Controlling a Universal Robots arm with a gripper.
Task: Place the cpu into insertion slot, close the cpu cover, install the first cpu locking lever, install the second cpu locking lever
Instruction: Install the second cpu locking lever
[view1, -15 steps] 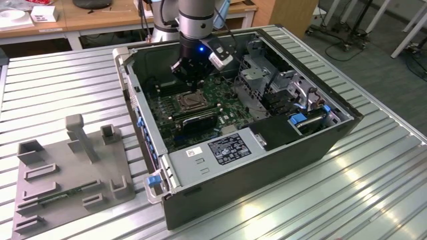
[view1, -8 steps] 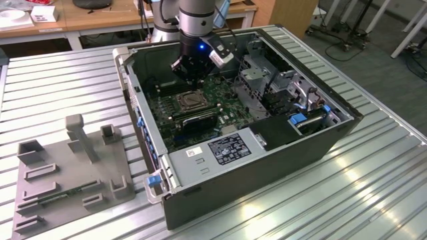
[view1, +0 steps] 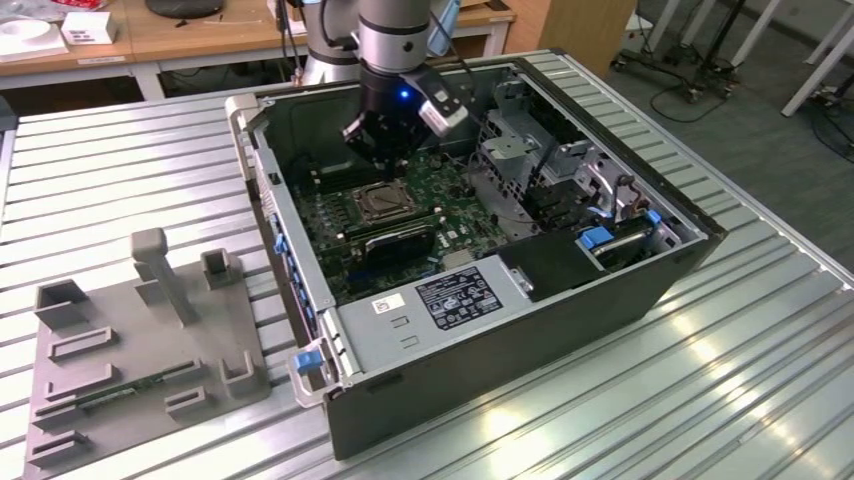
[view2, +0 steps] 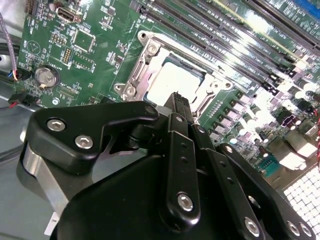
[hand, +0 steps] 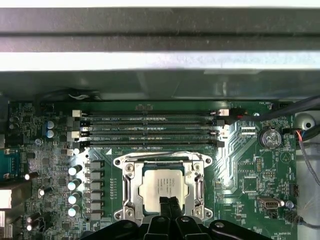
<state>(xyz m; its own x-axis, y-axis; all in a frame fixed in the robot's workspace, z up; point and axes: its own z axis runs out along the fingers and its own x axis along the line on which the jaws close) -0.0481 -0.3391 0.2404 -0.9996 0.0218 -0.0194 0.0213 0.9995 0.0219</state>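
One arm reaches down into an open computer case (view1: 534, 300) that lies on its side on the ribbed metal bench (view1: 747, 380), and its gripper (view1: 387, 150) hangs over the green motherboard (view1: 454, 215) deep in the case, toward the bench's far edge. In the exterior view the arm's body hides the board behind it.

In both wrist views the gripper's black links cover the near side of the socket. The jaws are pressed together, their tips meeting over the near edge of the cpu (hand: 162, 187); whether they touch it cannot be told, and they pinch nothing that shows. In the second wrist view the gripper (view2: 180, 100) blocks one corner of the socket, and glare whitens the cpu (view2: 172, 80) so its surface is hard to read.

The cpu is a flat square chip with a pale silvery-tan top bearing faint print. It lies level in the insertion slot (hand: 134, 187), whose dark rim shows around it. The cpu cover (hand: 162, 161), a bright metal frame with a cut-out centre, appears to lie down around the chip, with screws at its corners; whether any lever is latched cannot be made out.

Four long dark memory slots (hand: 150, 131) run just beyond the socket. A grey tray (view1: 147, 360) with upright blocks rests near the bench's corner, close beside the case.
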